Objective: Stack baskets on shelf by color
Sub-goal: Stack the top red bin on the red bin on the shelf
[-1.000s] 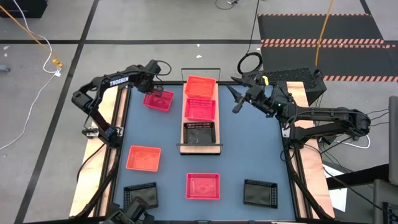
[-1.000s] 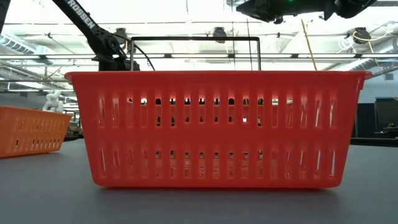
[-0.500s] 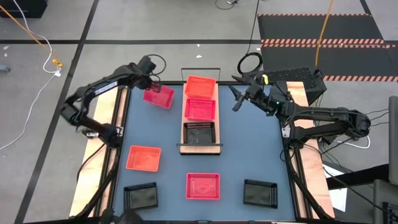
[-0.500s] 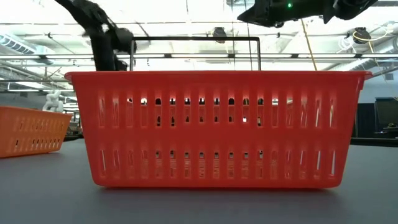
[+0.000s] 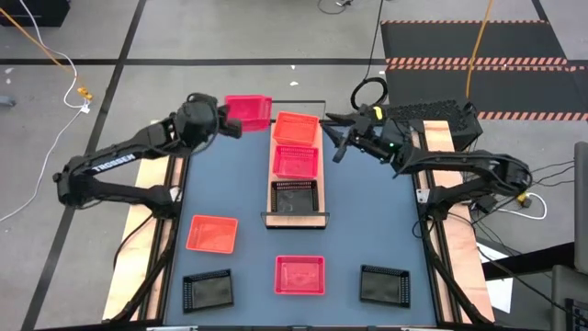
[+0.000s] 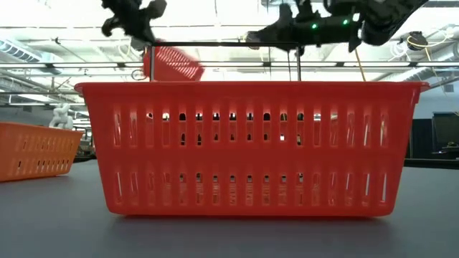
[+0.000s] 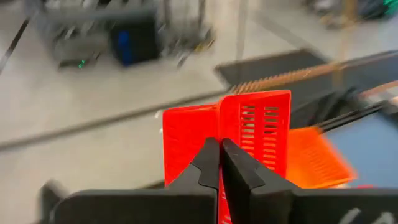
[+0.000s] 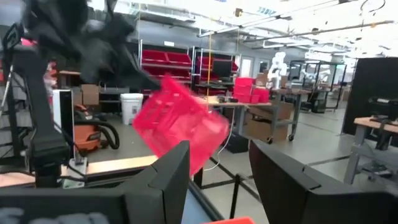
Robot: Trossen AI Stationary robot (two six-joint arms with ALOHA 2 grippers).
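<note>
My left gripper (image 5: pixel 230 120) is shut on a pink-red basket (image 5: pixel 249 109), held in the air beyond the table's far edge, left of the shelf (image 5: pixel 297 219). The shelf carries three baskets: orange (image 5: pixel 296 127) at its far end, pink-red (image 5: pixel 296 161) in the middle, black (image 5: pixel 295 196) at its near end. My right gripper (image 5: pixel 335 140) hovers open just right of the shelf's far end, with nothing between its fingers. The right wrist view shows the held basket (image 8: pixel 180 130) beyond those open fingers (image 8: pixel 217 168). In the low view the held basket (image 6: pixel 172 63) shows high up. My left gripper pinches the pink-red basket's side wall at its rim (image 7: pixel 219 127) between its two shut fingers. The fingers come nearly level from the table's left. The basket is lifted clear of the table and tilted, its slotted wall (image 7: pixel 264 134) standing beyond the fingertips.
On the near half of the table lie an orange basket (image 5: pixel 211 233), a pink-red one (image 5: pixel 299 274) and two black ones (image 5: pixel 208 290) (image 5: pixel 384 284). The pink-red one fills the low view (image 6: pixel 247 147). The shelf's black wire frame (image 5: pixel 296 104) stands at its far end.
My left gripper has risen and swung toward the far edge and the shelf, tipping from pointing down to nearly level. It has carried the pink-red basket up off the table, now tilted in the air. My right gripper has shifted a little toward the shelf's far end.
</note>
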